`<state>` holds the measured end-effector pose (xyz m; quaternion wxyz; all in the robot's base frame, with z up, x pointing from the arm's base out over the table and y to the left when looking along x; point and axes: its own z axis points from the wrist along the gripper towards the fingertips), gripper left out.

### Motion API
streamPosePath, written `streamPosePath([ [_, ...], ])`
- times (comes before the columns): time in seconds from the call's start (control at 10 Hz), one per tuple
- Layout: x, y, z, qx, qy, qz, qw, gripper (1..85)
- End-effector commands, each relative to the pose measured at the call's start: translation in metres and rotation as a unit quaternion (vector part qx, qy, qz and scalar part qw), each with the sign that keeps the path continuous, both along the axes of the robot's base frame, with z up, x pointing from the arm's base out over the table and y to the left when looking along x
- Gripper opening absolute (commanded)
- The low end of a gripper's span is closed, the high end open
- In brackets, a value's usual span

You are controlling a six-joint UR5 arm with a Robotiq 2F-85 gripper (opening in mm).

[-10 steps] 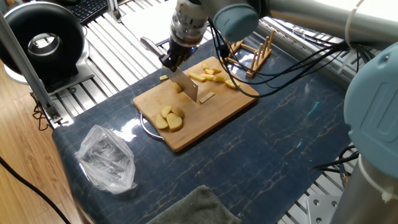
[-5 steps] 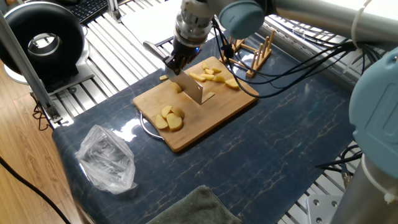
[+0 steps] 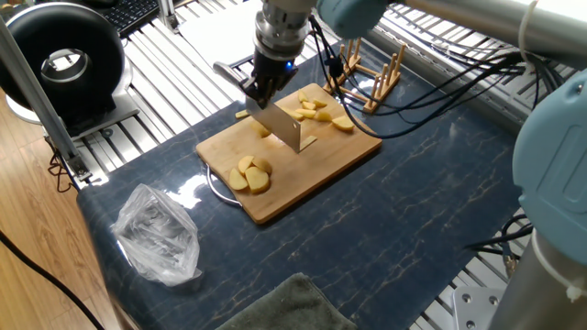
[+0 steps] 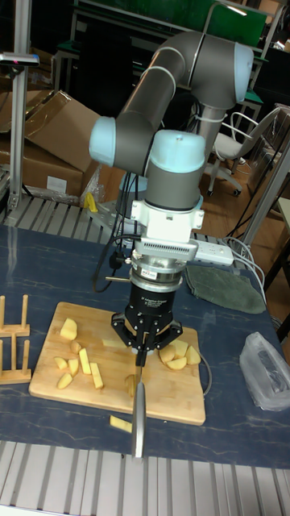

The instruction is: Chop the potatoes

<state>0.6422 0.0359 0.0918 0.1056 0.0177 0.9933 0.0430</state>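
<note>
Some legible writing shows; pincer (image 3: 260,92) grips knife (image 3: 284,129) above potatoes (image 3: 250,174).

A bamboo board (image 3: 312,179) is lying on the dark blue table (image 3: 413,211) just below the hand. A wooden rack (image 3: 371,78) is standing beside the hand, a crumpled clear bag (image 3: 156,234) is resting well apart from it, and a grey cloth (image 4: 225,289) is lying nearby.

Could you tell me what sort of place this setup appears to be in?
Probably a robotics lab or workshop, not a kitchen: the bamboo board lies on an aluminium-profile table, with cardboard boxes and an office chair behind.
</note>
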Motion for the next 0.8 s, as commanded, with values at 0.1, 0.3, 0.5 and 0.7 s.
streamPosePath([
  [0.1,0.002,0.004,0.018,-0.003,0.017,-0.008,0.9998,1.0],
  [0.3,0.007,0.006,0.016,-0.003,0.008,-0.002,1.0000,1.0],
  [0.5,0.009,0.004,0.011,-0.010,0.003,0.006,0.9999,1.0],
  [0.7,0.009,0.004,0.006,-0.008,-0.002,0.011,0.9999,1.0],
])
